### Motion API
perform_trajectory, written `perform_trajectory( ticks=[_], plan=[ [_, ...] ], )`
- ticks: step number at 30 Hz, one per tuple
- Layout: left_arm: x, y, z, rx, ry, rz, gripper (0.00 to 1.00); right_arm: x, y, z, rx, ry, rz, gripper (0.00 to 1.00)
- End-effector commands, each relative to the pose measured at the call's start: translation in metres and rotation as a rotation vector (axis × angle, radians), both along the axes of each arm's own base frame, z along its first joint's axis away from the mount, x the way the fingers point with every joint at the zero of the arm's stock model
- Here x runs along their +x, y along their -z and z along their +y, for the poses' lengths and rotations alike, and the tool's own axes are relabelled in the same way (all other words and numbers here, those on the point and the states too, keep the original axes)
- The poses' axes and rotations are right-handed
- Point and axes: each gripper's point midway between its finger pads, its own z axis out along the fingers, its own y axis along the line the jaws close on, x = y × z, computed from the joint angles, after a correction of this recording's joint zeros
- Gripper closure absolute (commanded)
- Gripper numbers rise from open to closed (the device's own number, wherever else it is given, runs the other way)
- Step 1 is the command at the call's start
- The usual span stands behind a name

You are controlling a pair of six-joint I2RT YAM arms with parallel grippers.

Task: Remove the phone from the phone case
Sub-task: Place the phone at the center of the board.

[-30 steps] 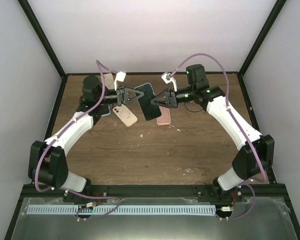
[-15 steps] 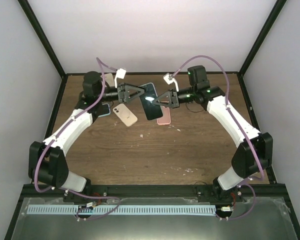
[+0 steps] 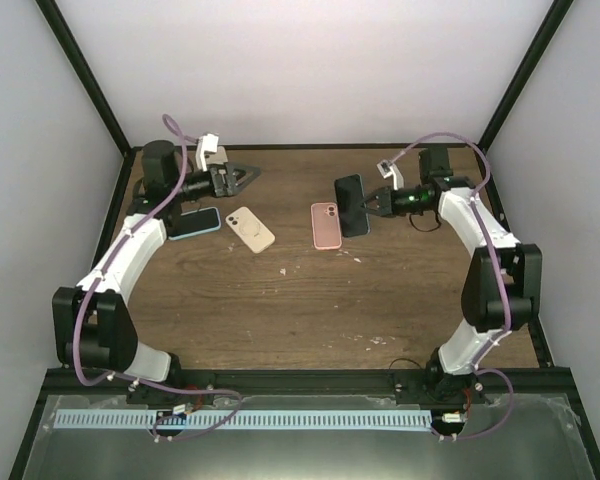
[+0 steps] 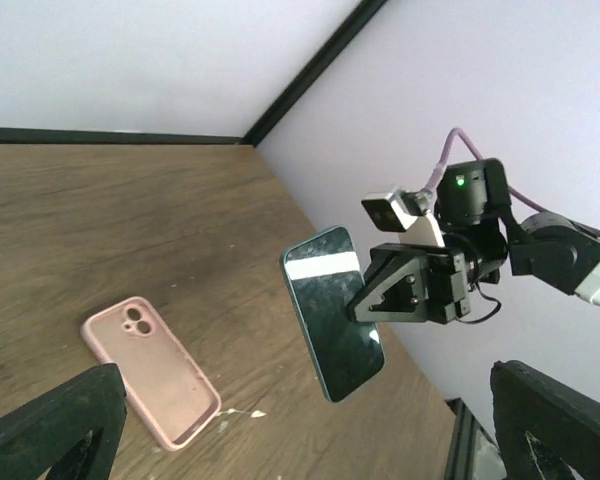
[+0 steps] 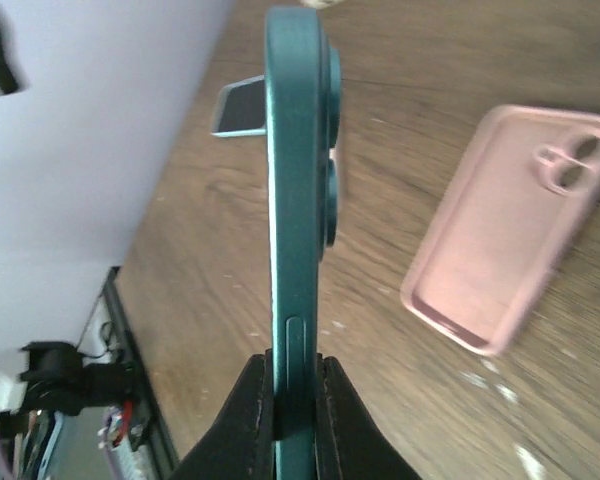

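Fingers of the left gripper (image 3: 248, 176) are spread wide with nothing between them, and a blue phone-shaped thing (image 3: 194, 222) lies near them. To their right lie a cream phone (image 3: 250, 229) and an empty pink case (image 4: 152, 370). Just past it, the right gripper (image 3: 368, 204) pinches the dark green phone (image 4: 330, 320) tight, up off the table (image 3: 310, 300).

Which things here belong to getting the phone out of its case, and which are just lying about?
In the job: dark green phone, gripped by the right gripper; left gripper, open, off to the side; pink case, empty, flat on the table.
Lying about: beige phone, light blue item, both flat on the table.
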Motion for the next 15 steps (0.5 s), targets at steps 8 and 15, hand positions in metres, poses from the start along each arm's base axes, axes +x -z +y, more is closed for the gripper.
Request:
perform_trajectory(
  ticks=[8,15],
  plan=[
    [0.011,0.012,0.039,0.067,-0.195,0.058,0.0,0.041,0.095,-0.062,-0.117,0.136,0.204,0.99],
    [0.021,0.024,0.052,0.071,-0.269,0.123,0.0,0.061,0.124,-0.061,-0.076,0.138,0.275,0.99]
  ],
)
